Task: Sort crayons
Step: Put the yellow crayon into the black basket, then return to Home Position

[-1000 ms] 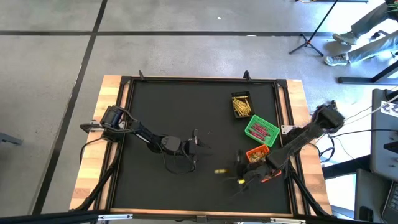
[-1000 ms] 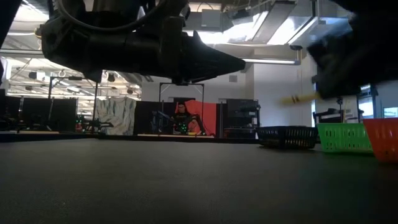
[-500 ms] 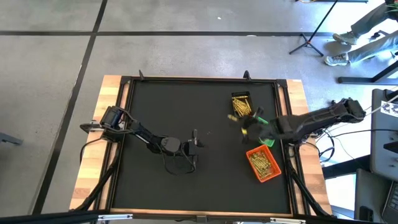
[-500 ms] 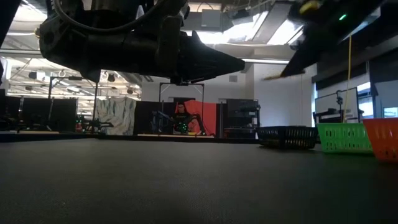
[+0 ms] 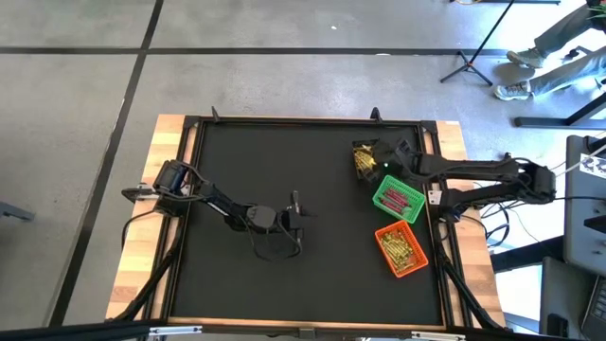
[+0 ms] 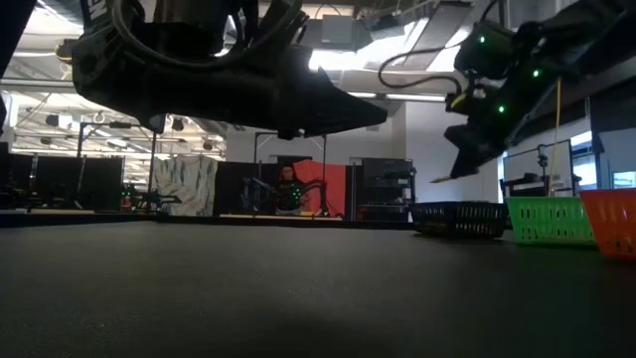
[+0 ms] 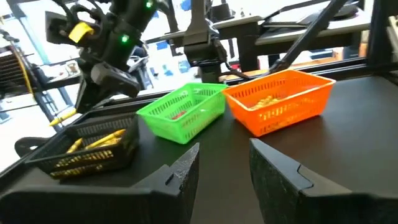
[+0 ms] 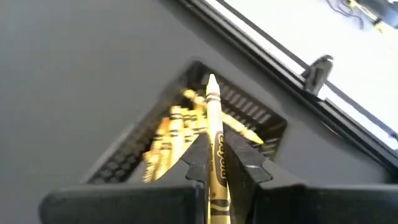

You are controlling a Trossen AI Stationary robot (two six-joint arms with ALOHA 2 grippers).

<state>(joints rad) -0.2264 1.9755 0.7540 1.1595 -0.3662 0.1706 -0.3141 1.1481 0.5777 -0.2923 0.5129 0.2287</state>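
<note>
Left hand sits low at center-left of the high view, fingers spread wide, holding nothing, just waiting. Over at upper right, the right hand is pinched on a yellow crayon, hovering over the black bin that's already full of yellow ones. I'd say the trick here is to get the tip well inside the rim before letting go, so it doesn't bounce out toward the green bin or orange bin lower right on the desk.
</note>
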